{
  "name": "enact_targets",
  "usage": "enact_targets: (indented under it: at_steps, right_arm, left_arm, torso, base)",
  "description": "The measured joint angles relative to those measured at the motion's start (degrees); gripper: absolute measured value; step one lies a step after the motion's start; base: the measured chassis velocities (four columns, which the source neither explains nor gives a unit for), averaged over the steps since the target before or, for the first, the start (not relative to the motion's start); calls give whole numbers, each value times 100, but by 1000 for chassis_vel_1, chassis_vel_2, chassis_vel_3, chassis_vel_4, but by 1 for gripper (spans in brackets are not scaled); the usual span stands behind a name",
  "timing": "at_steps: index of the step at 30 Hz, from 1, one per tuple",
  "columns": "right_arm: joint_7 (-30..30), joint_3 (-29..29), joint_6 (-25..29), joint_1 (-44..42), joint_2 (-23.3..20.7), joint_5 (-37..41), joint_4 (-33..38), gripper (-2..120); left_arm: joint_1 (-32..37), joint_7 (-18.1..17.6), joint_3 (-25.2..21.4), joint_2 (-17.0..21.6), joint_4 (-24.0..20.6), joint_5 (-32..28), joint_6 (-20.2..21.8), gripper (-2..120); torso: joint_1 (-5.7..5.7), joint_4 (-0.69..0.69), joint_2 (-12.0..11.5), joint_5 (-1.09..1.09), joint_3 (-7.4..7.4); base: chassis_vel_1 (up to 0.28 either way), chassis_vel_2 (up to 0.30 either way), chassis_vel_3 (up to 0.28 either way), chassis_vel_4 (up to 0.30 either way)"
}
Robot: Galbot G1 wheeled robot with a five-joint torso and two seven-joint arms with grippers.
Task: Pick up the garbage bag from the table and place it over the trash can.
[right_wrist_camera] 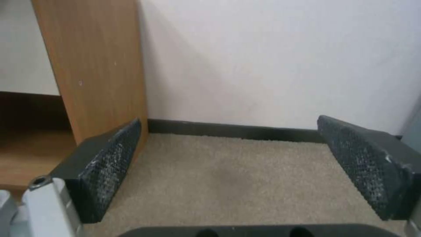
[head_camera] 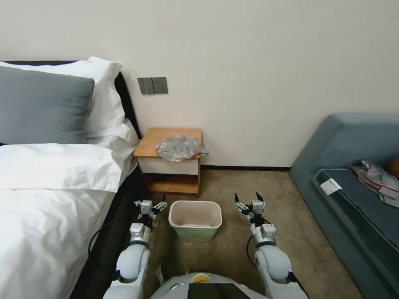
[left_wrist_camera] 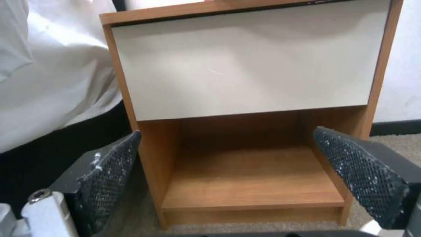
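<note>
The garbage bag (head_camera: pixel 178 148) lies crumpled and shiny on the orange-brown top of the table (head_camera: pixel 154 143), toward its right side. On the carpet in front of the table stands the trash can (head_camera: pixel 195 220), cream inside and pale green outside. My left gripper (head_camera: pixel 152 204) hovers open just left of the can, low in front of the table's shelf (left_wrist_camera: pixel 245 177). Off to the can's right, my right gripper (head_camera: pixel 248 198) is open too, facing the carpet and wall beside the table's side panel (right_wrist_camera: pixel 96 65). Neither holds anything.
A bed with white sheets (head_camera: pixel 50 199) and pillows fills the left, close to my left arm. A blue-grey sofa (head_camera: pixel 353 174) stands at the right with a plastic pile (head_camera: pixel 380 180) on it. Carpet (head_camera: pixel 232 182) lies open between can and wall.
</note>
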Motion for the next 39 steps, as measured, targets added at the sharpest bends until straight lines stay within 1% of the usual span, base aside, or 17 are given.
enact_targets:
  at_steps: [39]
  right_arm:
    - [0, 0, 0, 0, 0, 0, 0, 100]
  left_arm:
    - [0, 0, 0, 0, 0, 0, 0, 100]
  torso:
    - [0, 0, 0, 0, 0]
  base:
    - [0, 0, 0, 0]
